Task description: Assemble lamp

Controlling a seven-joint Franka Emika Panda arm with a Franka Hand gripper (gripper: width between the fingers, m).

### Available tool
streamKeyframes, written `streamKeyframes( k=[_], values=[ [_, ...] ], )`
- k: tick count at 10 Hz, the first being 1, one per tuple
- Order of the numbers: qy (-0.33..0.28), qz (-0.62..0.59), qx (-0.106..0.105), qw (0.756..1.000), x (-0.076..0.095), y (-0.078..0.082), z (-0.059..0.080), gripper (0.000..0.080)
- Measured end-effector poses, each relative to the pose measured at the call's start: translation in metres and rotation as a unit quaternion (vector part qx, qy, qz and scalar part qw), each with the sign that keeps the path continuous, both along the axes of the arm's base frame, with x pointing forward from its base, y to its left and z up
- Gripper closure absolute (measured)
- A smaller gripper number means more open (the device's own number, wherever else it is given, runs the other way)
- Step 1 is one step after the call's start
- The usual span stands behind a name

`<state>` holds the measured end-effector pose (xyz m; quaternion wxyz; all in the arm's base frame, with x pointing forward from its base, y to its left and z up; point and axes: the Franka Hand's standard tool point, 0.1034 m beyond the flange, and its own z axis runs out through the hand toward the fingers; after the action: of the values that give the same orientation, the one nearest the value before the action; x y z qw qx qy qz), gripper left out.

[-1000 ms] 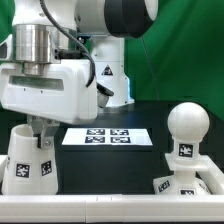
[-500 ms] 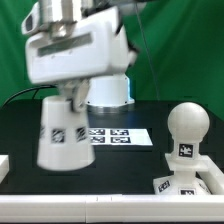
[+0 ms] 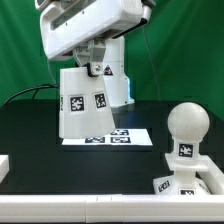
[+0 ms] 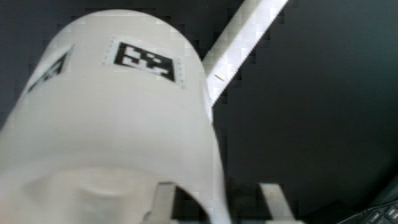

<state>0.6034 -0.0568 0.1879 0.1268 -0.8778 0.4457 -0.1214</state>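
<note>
The white tapered shade, with square tags on its side, hangs tilted in the air above the black table, over the marker board's left end. My gripper is shut on its upper rim. In the wrist view the shade fills most of the picture, and its wall sits between my two fingers, with the gripper pinching it. The round-headed bulb stands upright on the flat base at the exterior view's lower right, apart from the shade.
The marker board lies flat mid-table and the table's border rail shows as a white strip in the wrist view. The arm's own white pedestal stands behind the shade. A white block sits at the table's left edge.
The shade has been lifted off the table at the exterior view's left and carried up and to the right, tilting as it goes. The bulb and base have not moved.
</note>
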Motion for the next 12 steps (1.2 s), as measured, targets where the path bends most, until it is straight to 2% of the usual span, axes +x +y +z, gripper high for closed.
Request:
streamKeyframes(
  k=[1, 2, 3, 5, 6, 8, 11, 12],
  values=[
    [-0.011, -0.016, 0.007, 1.000, 0.001, 0.002, 0.000, 0.0757],
    [-0.030, -0.041, 0.028, 0.998, 0.000, 0.014, -0.001, 0.0757],
    [-0.054, -0.051, 0.049, 0.996, 0.005, 0.030, 0.010, 0.0757],
    [-0.090, -0.073, 0.072, 0.991, 0.013, 0.061, 0.029, 0.0757],
    [-0.098, -0.075, 0.084, 0.989, 0.014, 0.071, 0.037, 0.0757],
    [-0.103, -0.065, 0.096, 0.988, 0.015, 0.077, 0.049, 0.0757],
    [-0.093, -0.046, 0.112, 0.988, 0.012, 0.075, 0.052, 0.0757],
    [-0.083, -0.052, 0.111, 0.989, 0.013, 0.079, 0.048, 0.0757]
  ],
)
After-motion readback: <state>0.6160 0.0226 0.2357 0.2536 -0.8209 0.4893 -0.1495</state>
